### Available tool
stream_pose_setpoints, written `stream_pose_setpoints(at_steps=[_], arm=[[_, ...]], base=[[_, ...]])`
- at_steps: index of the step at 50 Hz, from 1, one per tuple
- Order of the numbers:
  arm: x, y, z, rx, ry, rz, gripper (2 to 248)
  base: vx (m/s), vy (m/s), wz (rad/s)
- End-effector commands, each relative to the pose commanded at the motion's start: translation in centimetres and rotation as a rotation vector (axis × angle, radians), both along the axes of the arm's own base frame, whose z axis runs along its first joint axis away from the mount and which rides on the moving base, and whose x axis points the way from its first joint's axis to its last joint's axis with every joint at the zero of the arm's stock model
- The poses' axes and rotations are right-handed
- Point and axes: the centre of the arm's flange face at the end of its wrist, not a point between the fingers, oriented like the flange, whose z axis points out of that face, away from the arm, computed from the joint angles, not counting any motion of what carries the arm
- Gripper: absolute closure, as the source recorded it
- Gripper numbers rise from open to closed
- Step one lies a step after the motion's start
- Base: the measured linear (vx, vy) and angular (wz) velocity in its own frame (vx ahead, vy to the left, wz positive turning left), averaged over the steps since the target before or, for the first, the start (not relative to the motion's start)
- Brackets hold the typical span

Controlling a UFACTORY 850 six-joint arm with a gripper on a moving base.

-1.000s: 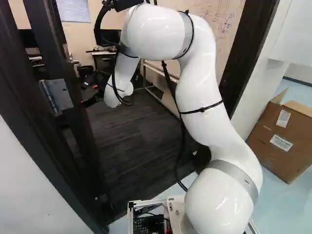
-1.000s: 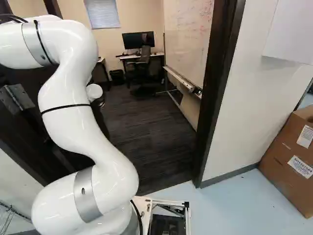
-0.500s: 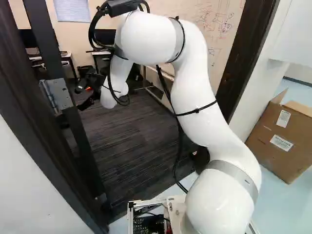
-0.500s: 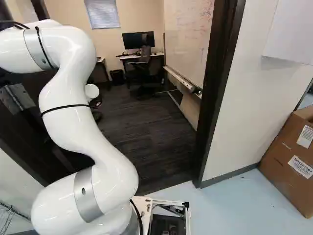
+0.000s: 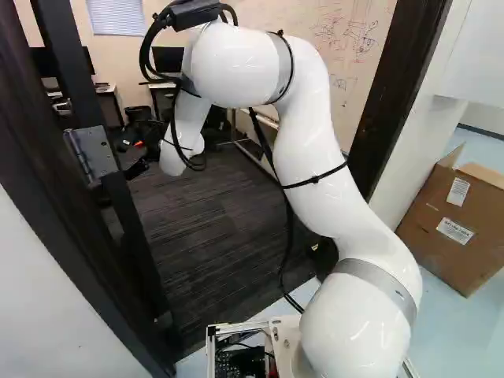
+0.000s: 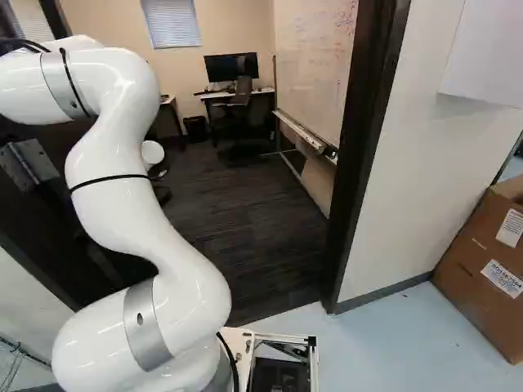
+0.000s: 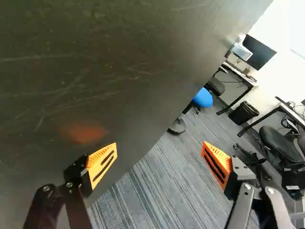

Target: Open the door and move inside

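Observation:
The dark door point(image 5: 75, 71) stands swung inward at the left of the left base view, its hinge point(image 5: 93, 153) on the dark frame. My gripper point(image 5: 132, 156) is inside the doorway, beyond the door's edge, small and partly lost against dark things. In the wrist view the door's face point(image 7: 95, 71) spreads broadly ahead of and beside the gripper point(image 7: 159, 155). Its fingers are wide apart with nothing between them. One orange pad point(image 7: 102, 163) is close to the door face, which shows an orange reflection; contact cannot be told. The other finger is over the carpet.
The right door post point(image 6: 359, 155) borders the opening, with a whiteboard point(image 6: 315, 65) on a stand beyond. Dark carpet point(image 6: 253, 229) covers the room's floor; a desk point(image 6: 261, 91) and chair point(image 6: 243, 91) are farther back. A cardboard box point(image 5: 449, 224) rests outside by the wall.
The door has swung farther inward, leftward in the left base view, uncovering more of the room. My arm has shifted forward and left with it. The base has not moved.

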Motion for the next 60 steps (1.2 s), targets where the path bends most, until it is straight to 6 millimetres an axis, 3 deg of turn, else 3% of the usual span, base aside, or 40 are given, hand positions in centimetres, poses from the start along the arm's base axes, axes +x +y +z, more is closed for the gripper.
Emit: stream_pose_setpoints(at_steps=[29, 60], arm=[[-1.6, -5.2, 0.6, -0.021, 0.032, -0.053, 3], [-5.0, -11.0, 1.4, -0.031, 0.077, -0.126, 3]], base=[[0.0, 0.0, 0.0], [0.0, 0.0, 0.0]])
